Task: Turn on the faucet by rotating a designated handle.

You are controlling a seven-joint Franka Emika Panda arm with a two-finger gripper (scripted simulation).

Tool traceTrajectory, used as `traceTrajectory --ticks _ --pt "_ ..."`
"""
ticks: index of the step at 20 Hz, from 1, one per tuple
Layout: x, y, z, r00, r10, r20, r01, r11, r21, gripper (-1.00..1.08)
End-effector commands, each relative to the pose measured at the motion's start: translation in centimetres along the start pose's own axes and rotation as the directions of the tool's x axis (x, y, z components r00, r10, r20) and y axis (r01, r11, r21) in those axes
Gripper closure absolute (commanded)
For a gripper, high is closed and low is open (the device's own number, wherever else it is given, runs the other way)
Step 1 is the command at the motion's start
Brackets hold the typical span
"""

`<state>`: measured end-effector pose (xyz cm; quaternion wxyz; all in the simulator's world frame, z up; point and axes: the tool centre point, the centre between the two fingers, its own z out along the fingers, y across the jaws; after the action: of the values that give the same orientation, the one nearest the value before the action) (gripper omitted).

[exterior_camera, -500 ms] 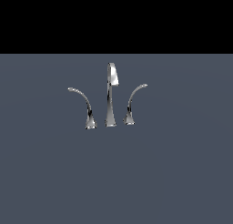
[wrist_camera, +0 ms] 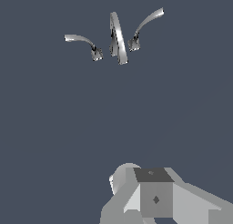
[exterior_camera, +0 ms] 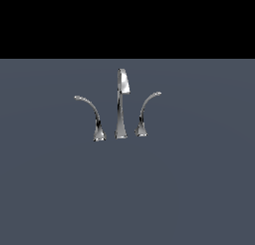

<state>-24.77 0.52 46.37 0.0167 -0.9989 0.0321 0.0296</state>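
Faucet untouched, arm well back from the handle

The handle (exterior_camera: 90,113) stands on the desk (exterior_camera: 189,189) at the exterior view's left of the faucet (exterior_camera: 121,104), arcing away from the spout (exterior_camera: 122,102). In the wrist view it lies well ahead of the hand (wrist_camera: 157,198), whose fingers are hidden; open or clenched, I cannot tell.

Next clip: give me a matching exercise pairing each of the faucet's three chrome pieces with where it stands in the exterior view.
Things:
1. handle
2. spout
3. shorter lever

Places:
A. middle, upright and tallest
B. exterior view's right, tip arcing right
C. exterior view's left, tip arcing left

Pairs: 1-C, 2-A, 3-B
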Motion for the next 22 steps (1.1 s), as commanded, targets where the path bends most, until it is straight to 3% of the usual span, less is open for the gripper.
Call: traceTrajectory --ticks 1,12,22 --pt "0.2 -0.5 0.5 1.000 0.020 -0.001 -0.020 1.000 0.000 1.08" --pt "2.1 -4.6 4.2 0.981 0.191 -0.009 -0.191 0.982 0.004 1.08" --pt "5.4 -9.0 8.7 0.923 0.385 -0.017 -0.385 0.923 0.011 1.08"
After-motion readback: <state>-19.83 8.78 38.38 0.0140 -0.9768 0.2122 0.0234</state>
